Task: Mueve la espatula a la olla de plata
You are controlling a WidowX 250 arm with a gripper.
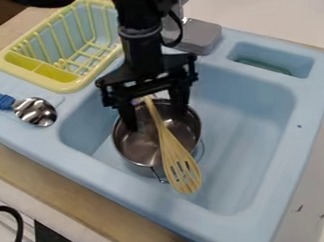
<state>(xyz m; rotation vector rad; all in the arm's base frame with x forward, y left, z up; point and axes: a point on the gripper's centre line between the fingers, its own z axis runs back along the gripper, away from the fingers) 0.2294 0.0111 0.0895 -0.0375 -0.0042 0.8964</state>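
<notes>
While claw hangs over silver pot, spatula slants between spread fingers.

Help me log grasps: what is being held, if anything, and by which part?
Nothing is held: the claw is open, its fingers spread wide on either side of the spatula's handle.

Black arm, greyish ring, looping black cable, blocky black pincer

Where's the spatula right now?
Camera view: the spatula sits across the silver pot in the sink, slotted head past the pot's near rim, handle running up between the open fingers of the gripper.
</notes>
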